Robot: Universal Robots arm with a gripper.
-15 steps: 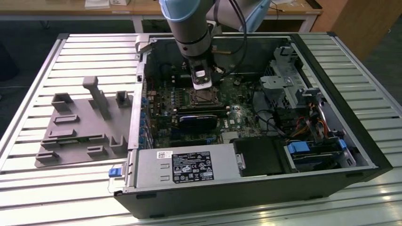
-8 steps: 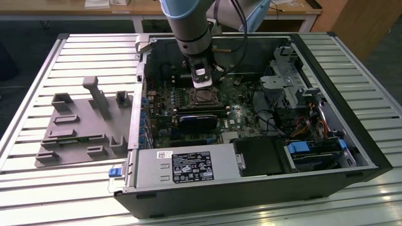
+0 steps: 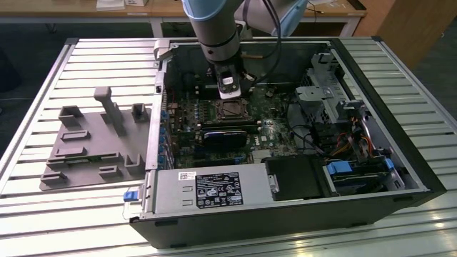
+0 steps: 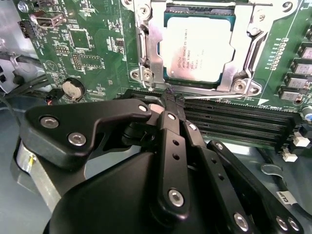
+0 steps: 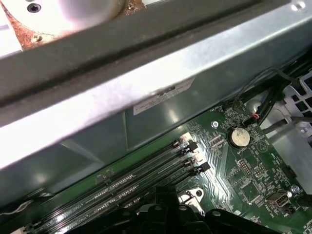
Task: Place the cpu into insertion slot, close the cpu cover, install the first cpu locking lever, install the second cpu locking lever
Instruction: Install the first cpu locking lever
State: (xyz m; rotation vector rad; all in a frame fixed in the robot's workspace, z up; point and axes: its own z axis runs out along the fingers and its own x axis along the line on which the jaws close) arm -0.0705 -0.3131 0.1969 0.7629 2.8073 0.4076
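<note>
the end effector (image 4: 170, 103), fingers drawn narrow, hangs at the insertion slot (image 3: 232, 108) edge nearest the memory slots (image 4: 234, 119). the cpu (image 4: 197, 46) lies seated just beyond its tips, framed by the cpu cover (image 4: 150, 53). the second wrist view shows that gap; the exterior view shows the computer case (image 3: 400, 176) on the surface (image 3: 43, 80).

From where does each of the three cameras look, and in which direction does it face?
Exterior view: high off the arm, looking down into the open computer case; the arm and end effector show.
Second wrist view: on the wrist, facing past the end effector to the cpu framed by the cpu cover.
First wrist view: on the wrist, facing the case wall; the end effector's dark edge shows.
Both wrist views share the memory slots and coin battery.
</note>
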